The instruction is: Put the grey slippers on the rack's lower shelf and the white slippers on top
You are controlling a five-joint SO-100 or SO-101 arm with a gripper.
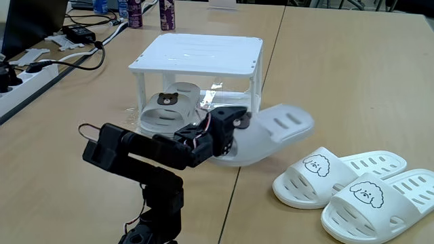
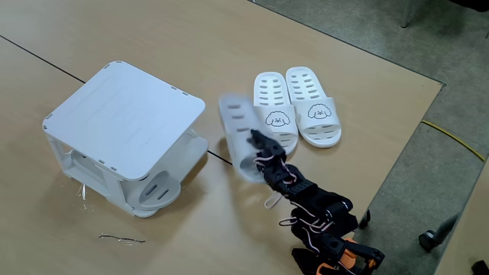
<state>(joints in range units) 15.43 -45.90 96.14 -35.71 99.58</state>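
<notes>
**Second grey slipper held beside the rack, first one lying on the lower shelf**

- One of the grey slippers (image 1: 169, 107) is lying on the lower shelf (image 1: 207, 102), toe toward the camera in a fixed view, its brown bear face showing on the strap. In a fixed view from the far side its end (image 2: 158, 187) is poking out from under the top panel.
- The other grey slipper (image 1: 274, 132) is hanging above the table, tilted, just beside the rack (image 1: 196, 74) at its right front corner. It is blurred in both fixed views, so finer detail is not readable.
- The gripper (image 1: 232, 132) is gripping this slipper at its strap end; fingers are closed on it, though the contact itself is smeared.
- The top (image 2: 122, 114) of the rack is carrying nothing.
- The white slippers (image 1: 352, 186) are lying side by side on the table, touching each other, dog faces up, well apart from the rack and to the right of the arm in a fixed view.
- The wooden table (image 1: 339, 68) is also carrying a power strip (image 1: 24, 78) and cables (image 1: 88, 37) at the far left, and bottles (image 1: 149, 13) behind the rack.
- A thin wire (image 2: 122, 239) is lying on the table near the rack.
</notes>
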